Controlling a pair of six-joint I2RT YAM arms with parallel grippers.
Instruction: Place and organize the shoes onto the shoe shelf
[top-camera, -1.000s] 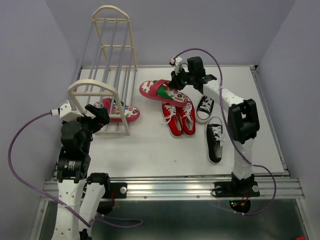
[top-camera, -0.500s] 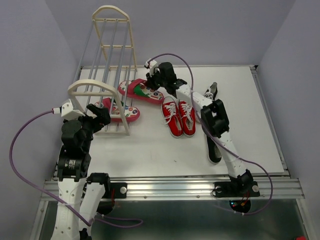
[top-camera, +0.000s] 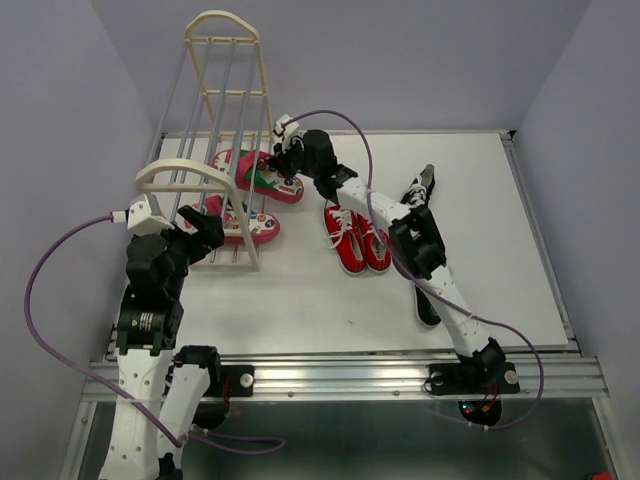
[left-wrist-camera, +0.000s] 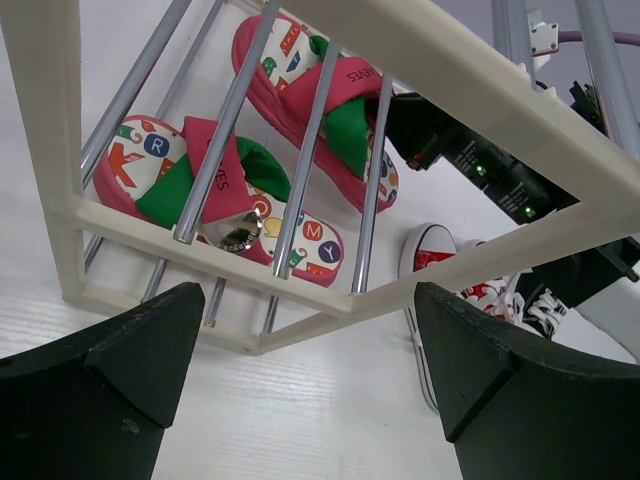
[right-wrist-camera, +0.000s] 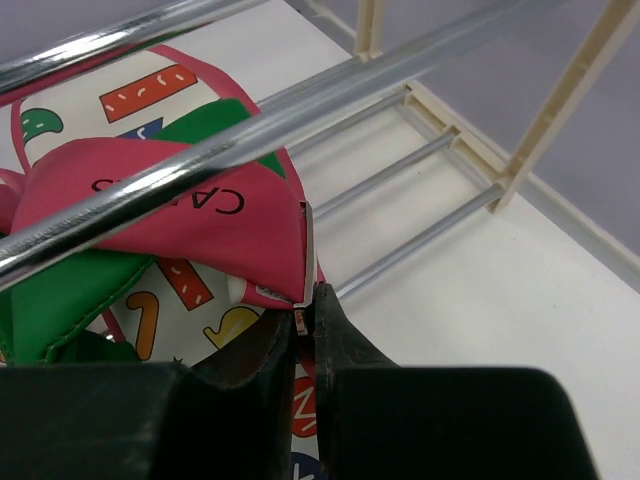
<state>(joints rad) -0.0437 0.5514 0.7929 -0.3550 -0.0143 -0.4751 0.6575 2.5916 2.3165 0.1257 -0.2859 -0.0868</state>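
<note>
The shoe shelf (top-camera: 190, 172) stands at the table's left. One red-pink flip-flop (top-camera: 245, 226) lies on its lowest rails. My right gripper (top-camera: 283, 165) is shut on the pink strap of the second flip-flop (right-wrist-camera: 200, 205), holding it among the rails (right-wrist-camera: 420, 240) just behind the first. In the left wrist view both flip-flops (left-wrist-camera: 215, 185) (left-wrist-camera: 320, 110) show through the rails. My left gripper (left-wrist-camera: 305, 300) hangs open in front of the shelf's near end frame, holding nothing. The red sneakers (top-camera: 355, 238) sit side by side mid-table.
One black sneaker (top-camera: 420, 188) lies behind my right arm's forearm, another (top-camera: 428, 305) is mostly hidden under that arm near the front. My right arm stretches diagonally across the table. Walls close in on both sides.
My right arm swung left, carrying the flip-flop from the middle of the table in among the shelf's rails. The left arm barely moved.
</note>
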